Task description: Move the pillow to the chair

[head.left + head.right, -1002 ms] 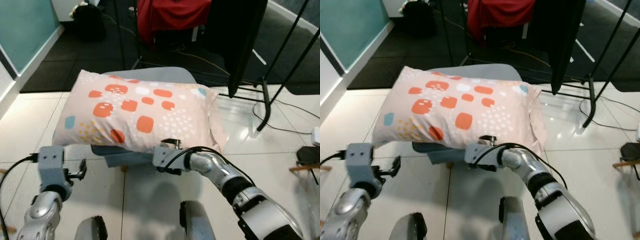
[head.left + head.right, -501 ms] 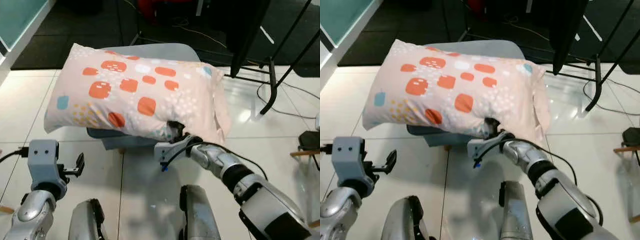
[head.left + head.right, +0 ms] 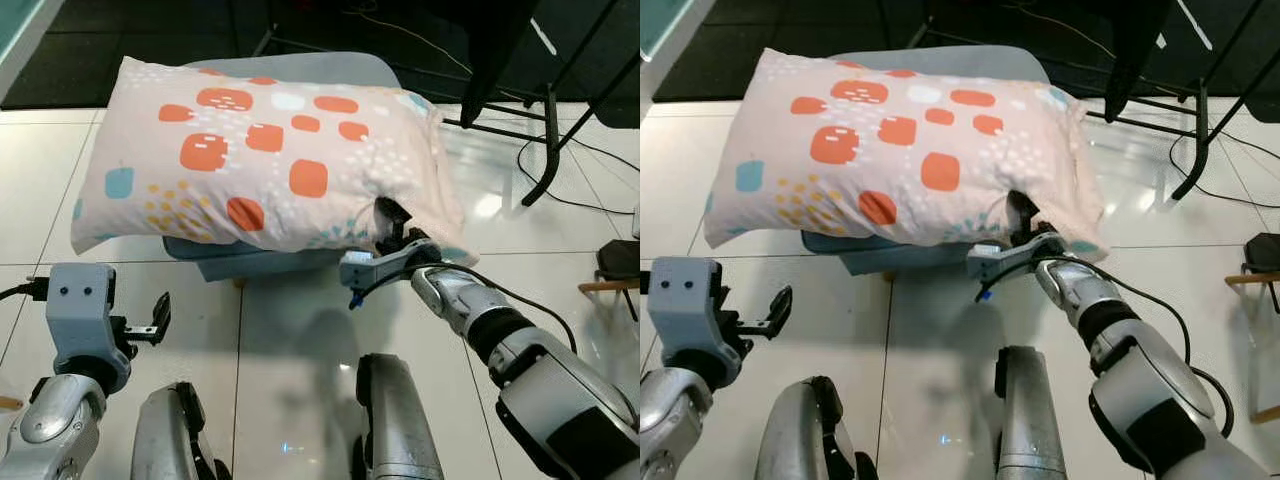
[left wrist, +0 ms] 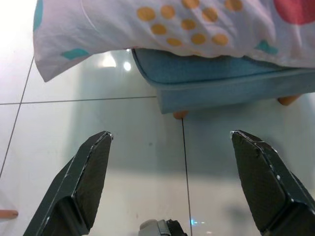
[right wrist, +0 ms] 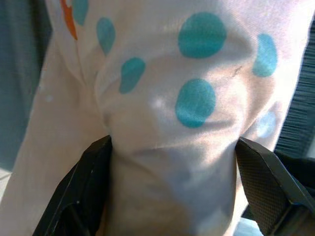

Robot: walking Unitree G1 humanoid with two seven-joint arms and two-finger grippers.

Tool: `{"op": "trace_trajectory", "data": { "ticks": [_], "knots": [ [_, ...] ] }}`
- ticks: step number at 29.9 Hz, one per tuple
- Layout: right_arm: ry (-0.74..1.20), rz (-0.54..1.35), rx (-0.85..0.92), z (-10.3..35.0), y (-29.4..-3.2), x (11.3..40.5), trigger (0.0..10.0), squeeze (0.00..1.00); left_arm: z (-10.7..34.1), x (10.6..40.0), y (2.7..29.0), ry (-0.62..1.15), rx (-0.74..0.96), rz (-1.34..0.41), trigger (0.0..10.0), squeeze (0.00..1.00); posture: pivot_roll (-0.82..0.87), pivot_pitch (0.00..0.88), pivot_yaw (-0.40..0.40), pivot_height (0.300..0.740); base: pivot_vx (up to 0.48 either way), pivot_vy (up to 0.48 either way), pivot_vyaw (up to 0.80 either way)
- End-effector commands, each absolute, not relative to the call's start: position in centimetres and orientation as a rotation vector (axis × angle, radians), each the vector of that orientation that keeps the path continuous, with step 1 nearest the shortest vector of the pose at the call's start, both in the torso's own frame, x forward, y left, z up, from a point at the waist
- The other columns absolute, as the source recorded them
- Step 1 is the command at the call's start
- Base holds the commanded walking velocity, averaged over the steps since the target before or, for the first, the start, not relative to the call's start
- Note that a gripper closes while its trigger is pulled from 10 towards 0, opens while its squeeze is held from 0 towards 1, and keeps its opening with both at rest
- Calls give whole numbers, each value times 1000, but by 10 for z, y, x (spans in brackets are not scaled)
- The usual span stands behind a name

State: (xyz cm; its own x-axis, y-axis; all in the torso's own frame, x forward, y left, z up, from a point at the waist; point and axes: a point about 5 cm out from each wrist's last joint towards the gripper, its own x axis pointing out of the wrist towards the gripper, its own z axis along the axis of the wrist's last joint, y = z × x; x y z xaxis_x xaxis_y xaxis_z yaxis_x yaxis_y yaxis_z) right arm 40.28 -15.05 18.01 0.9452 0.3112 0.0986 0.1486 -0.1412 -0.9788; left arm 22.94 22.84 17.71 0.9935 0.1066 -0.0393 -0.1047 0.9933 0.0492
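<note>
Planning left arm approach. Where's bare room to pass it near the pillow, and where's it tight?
Free: white tiled floor before the blue chair, where the left gripper hangs open. Crowded: the pillow covers the seat; the right gripper is pressed open against its front right part; black stand legs and cables are right of it.

You have the pale pillow printed with orange squares and dots [image 3: 260, 150] lying across the low blue-grey padded chair [image 3: 260, 262], overhanging it on both sides. Your right gripper [image 3: 392, 232] sits at its near right edge, fingers pressed into the fabric. Your left gripper [image 4: 172, 182] hangs spread above the white tiled floor [image 3: 290, 340], near the chair's front left corner. A black metal stand [image 3: 545, 150] is behind, to the right.
</note>
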Motion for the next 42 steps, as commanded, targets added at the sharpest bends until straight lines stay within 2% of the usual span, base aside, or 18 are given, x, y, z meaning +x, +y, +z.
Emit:
{"op": "trace_trajectory", "data": {
  "ticks": [1,14,19,23,30,32,35,40,42],
  "knots": [
    [-350,106,-1770,184,-161,404,0,0,178,228,228,57,76,94,10000,0,-57,457,-36,450,0,0,0],
    [-321,58,-1761,185,-175,403,0,0,188,230,227,45,121,63,10000,0,-54,436,-22,450,0,0,0],
    [-290,50,-1704,185,-179,403,0,0,189,230,228,47,128,60,10000,0,-57,438,-17,450,0,0,0],
    [-100,25,-1377,176,-196,401,0,0,189,233,228,49,130,61,10000,0,-60,424,-17,450,0,0,0],
    [-48,27,-1244,177,-202,401,0,0,188,237,227,44,133,58,10000,0,-70,399,-18,450,0,0,0],
    [-30,69,-1096,181,-199,403,0,0,190,244,224,25,125,55,10000,0,-82,354,-19,450,0,0,0],
    [-49,121,-902,198,-193,408,0,0,192,254,217,-4,95,40,10000,0,-95,310,-18,450,0,0,0],
    [-187,94,-767,255,-202,414,0,0,201,268,195,-57,-104,-44,10000,0,-127,227,-16,450,0,0,0],
    [-207,82,-750,265,-204,415,0,0,202,270,191,-65,-149,-61,10000,0,-127,227,-16,450,0,0,0]
  ]
}}
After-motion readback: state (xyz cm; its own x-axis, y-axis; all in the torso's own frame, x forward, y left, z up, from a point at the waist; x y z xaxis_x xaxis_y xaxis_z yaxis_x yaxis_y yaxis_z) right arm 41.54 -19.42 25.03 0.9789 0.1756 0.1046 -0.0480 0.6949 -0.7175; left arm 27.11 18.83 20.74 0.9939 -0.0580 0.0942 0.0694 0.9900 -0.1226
